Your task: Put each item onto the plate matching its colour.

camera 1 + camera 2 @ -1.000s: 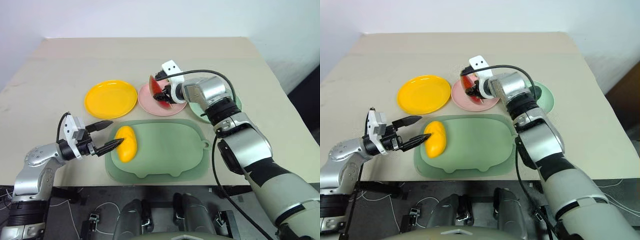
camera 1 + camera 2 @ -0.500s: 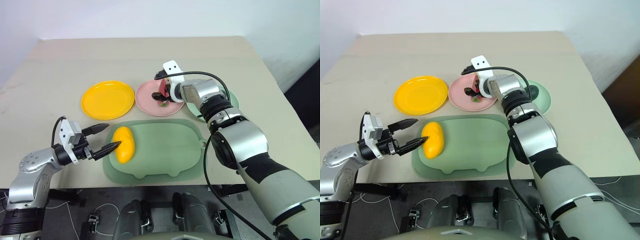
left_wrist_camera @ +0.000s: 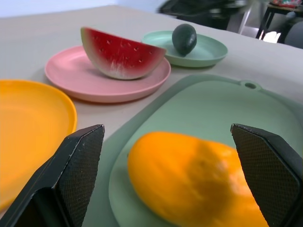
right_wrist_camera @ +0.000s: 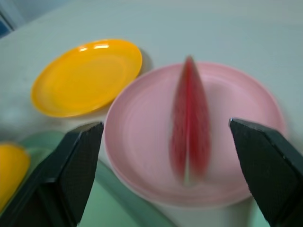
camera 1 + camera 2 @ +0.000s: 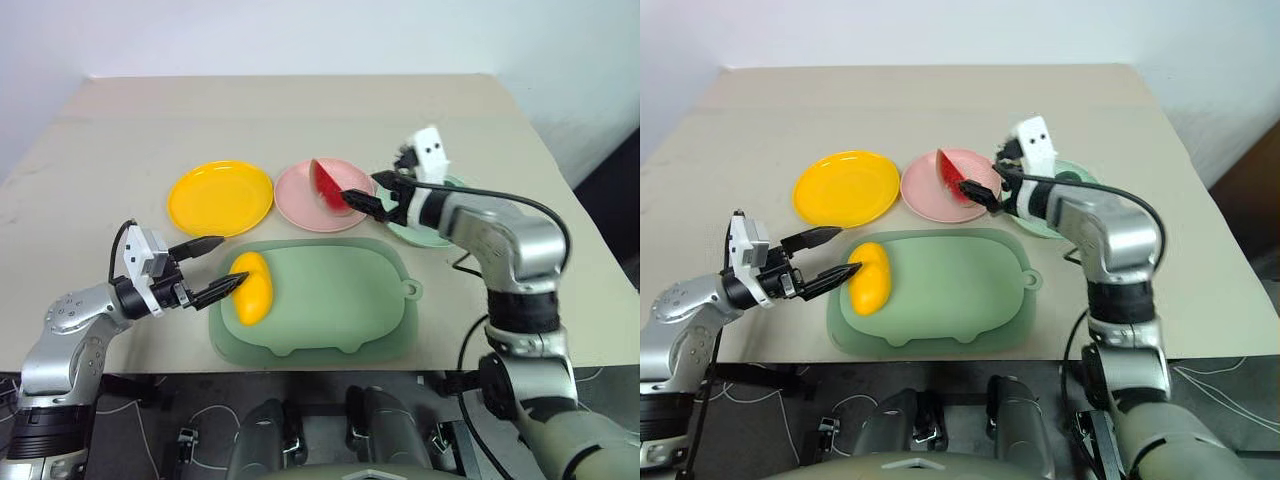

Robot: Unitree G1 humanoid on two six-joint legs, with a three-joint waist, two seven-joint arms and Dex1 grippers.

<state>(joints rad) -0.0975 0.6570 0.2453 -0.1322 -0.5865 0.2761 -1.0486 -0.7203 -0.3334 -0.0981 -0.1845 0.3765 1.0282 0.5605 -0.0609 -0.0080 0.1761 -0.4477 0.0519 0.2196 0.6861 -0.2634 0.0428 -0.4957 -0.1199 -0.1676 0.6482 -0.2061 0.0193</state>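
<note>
Broad beige tabletop, carrying everything. On its near half, a large pale green pig-shaped plastic tray, taken as the landmark. Beyond the tray's far edge, in a row: round shallow yellow plastic plate past the far left corner, bare; round shallow pink plastic plate past the middle of the far edge, with a red toy watermelon wedge with green rind standing upright on it; round shallow pale mint green plastic plate past the far right corner, holding a small dark green toy avocado. On the tray's left end, lying lengthwise, a yellow oval toy mango.

Left gripper, off the tray's left edge, black fingers spread wide and holding nothing; one fingertip at the mango's left side, contact not clear, the other raised clear of it, the mango seen between the fingers in the left wrist view. Right gripper, past the tray's far right corner, fingers wide apart and empty, tips beside the watermelon wedge at the pink plate's right side.
</note>
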